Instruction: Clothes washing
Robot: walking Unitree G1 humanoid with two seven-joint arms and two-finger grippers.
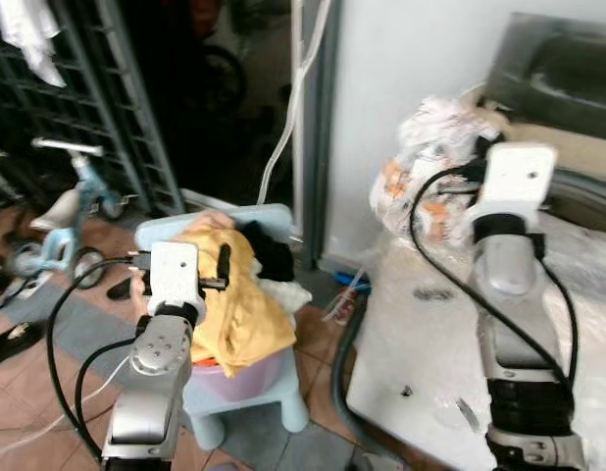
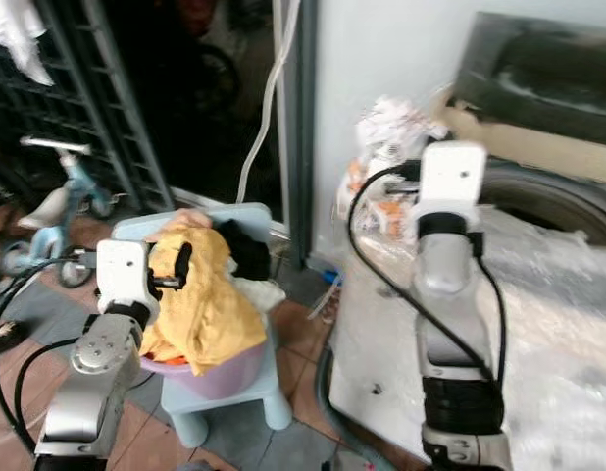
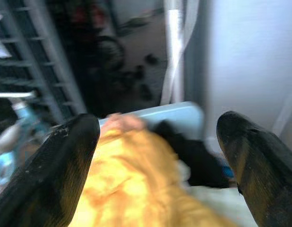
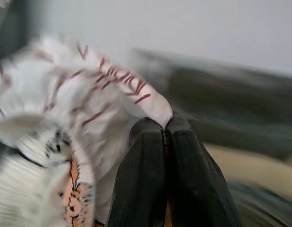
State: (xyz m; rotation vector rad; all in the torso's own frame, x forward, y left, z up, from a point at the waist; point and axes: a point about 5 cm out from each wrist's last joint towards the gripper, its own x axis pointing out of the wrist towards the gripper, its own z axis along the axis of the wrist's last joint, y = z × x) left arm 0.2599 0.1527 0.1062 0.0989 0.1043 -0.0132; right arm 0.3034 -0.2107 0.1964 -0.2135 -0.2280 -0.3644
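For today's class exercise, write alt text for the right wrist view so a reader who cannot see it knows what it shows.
The right gripper, its two black jaws pressed shut together, pinches a white garment patterned with short red dashes and an orange print. Behind it are a pale wall and the blurred dark raised lid of a washing machine.

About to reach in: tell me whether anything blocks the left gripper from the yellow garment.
Nothing visible does. The left gripper hangs open right above the yellow garment, which lies on top of the pile in the purple basin.

Motion-blurred white patterned cloth [image 4: 65,142]; purple basin [image 1: 246,378] mostly under clothes.
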